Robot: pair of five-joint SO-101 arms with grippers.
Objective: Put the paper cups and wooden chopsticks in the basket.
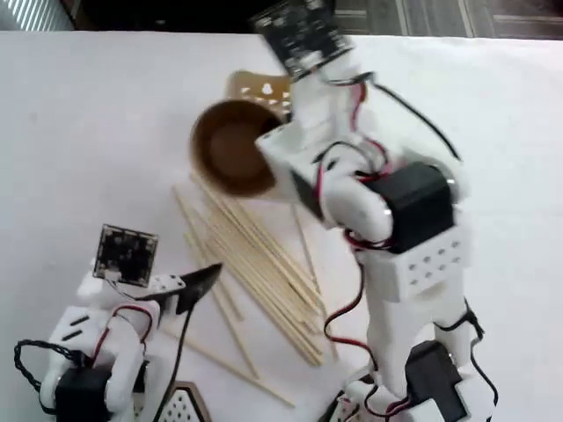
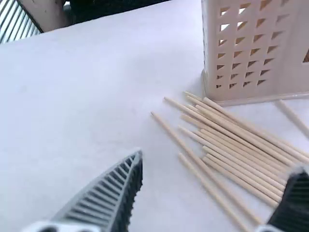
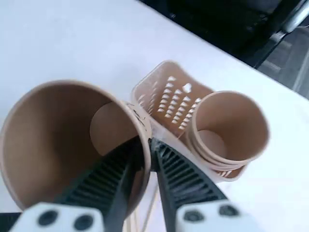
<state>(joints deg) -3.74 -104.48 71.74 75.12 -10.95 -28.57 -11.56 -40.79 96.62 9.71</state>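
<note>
Your right gripper [image 3: 148, 145] is pinching the rim of the brown paper cup [image 3: 53, 145], probably light and crushable; left gripper [image 2: 217, 166] is gaping wide.

Far side of the table [image 1: 88, 132]: basket [image 3: 169, 96], stack of cups [image 3: 227, 130] inside it. Another cup [image 1: 230, 145], pinched in the right gripper [image 3: 147, 150], hangs just before the basket. Chopsticks [image 1: 255, 264] lie on the table nearer in, left gripper [image 2: 216, 164] over their left edge.
</note>
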